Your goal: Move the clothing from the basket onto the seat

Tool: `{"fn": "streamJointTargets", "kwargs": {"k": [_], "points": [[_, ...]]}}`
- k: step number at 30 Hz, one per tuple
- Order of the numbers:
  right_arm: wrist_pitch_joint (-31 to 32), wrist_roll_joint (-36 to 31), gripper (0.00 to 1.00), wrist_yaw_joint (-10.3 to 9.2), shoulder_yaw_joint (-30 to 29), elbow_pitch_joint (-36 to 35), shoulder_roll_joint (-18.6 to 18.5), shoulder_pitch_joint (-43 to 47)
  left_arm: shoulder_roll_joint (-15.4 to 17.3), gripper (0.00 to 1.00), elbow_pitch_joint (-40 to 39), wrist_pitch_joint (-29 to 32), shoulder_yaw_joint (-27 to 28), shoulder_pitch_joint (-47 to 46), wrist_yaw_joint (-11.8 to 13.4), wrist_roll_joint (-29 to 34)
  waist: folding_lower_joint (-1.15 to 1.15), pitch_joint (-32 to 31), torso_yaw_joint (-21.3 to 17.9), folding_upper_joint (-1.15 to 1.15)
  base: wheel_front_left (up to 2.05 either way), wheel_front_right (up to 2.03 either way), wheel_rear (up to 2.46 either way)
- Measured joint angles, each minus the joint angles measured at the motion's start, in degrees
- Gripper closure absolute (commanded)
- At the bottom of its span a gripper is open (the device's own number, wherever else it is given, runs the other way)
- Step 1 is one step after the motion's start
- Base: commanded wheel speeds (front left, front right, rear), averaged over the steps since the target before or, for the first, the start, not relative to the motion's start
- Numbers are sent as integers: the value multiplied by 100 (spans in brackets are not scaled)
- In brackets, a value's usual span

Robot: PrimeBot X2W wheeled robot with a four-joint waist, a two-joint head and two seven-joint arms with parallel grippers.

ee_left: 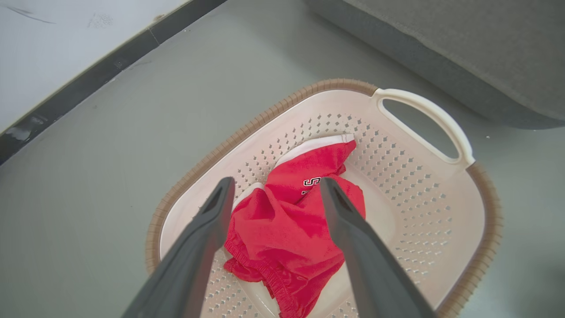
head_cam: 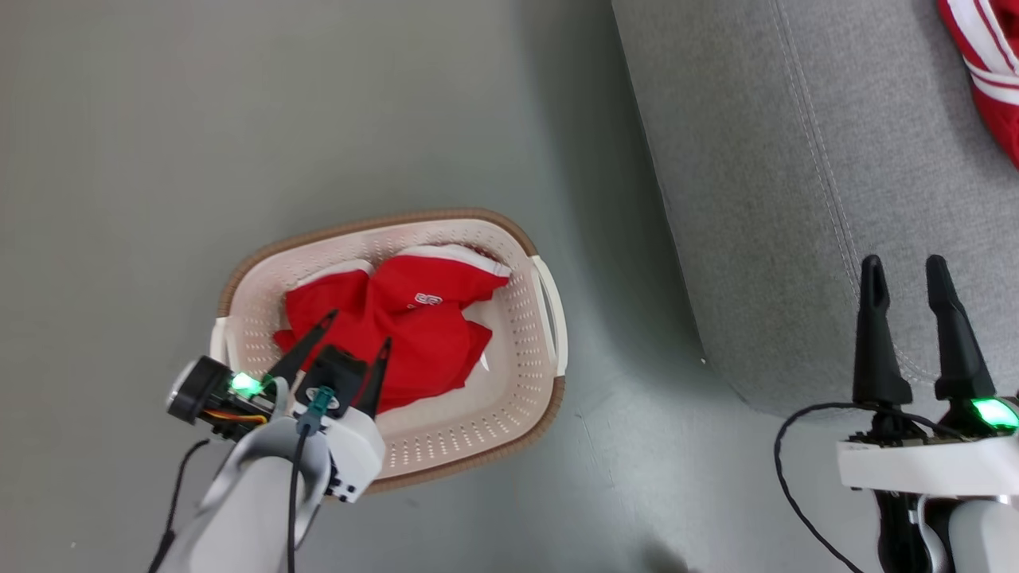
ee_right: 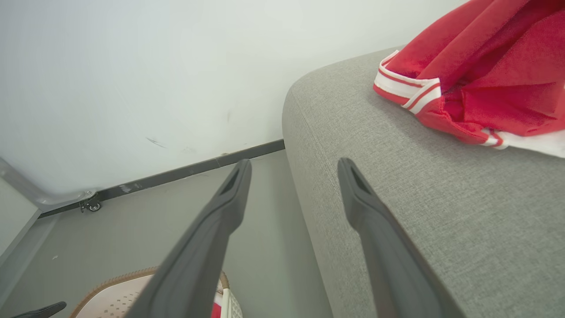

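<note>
The left gripper point(head_cam: 356, 328) hangs over the near end of the basket point(head_cam: 549, 318), its two dark fingers spread wide with nothing between them, their tips above the red garment with dark lettering point(head_cam: 398, 326); in the left wrist view that garment point(ee_left: 287, 229) lies crumpled on the basket's point(ee_left: 423, 119) perforated floor, showing between and beyond the fingers point(ee_left: 212, 221), its white trim toward the far wall and its gathered hem toward the near one; the basket stands on the grey floor point(head_cam: 239, 119), just off the rounded front corner of the seat point(head_cam: 756, 199); the right gripper point(head_cam: 905, 274) is held over the seat's near edge, jaws likewise wide apart and empty; in the right wrist view its fingers point(ee_right: 220, 221) straddle the seat's point(ee_right: 397, 198) side edge; farther on, the red garment with white stripe trim point(ee_right: 485, 75) lies bunched on the seat's top surface, toward its far right part; behind runs a pale wall point(ee_right: 132, 66) with a dark skirting strip point(ee_right: 176, 174).
</note>
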Motion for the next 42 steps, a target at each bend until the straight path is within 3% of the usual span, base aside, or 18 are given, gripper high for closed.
{"fn": "streamJointTargets", "kwargs": {"k": [19, 31, 42], "points": [[-199, 318, 0, 1, 455, 413, 1, -572, 111, 0, 559, 59, -42, -618, 180, 252, 0, 766, -477, 0, 0, 0, 0], [-318, 503, 0, 0, 683, 733, 0, -926, 378, 0, 1022, 259, 62, -942, 261, 282, 0, 1163, -810, 0, 0, 0, 0], [-336, 658, 0, 0, 879, 945, 1, -1149, 501, 0, 1370, 513, 136, -1180, 514, 347, 0, 1419, -1057, 0, 0, 0, 0]]}}
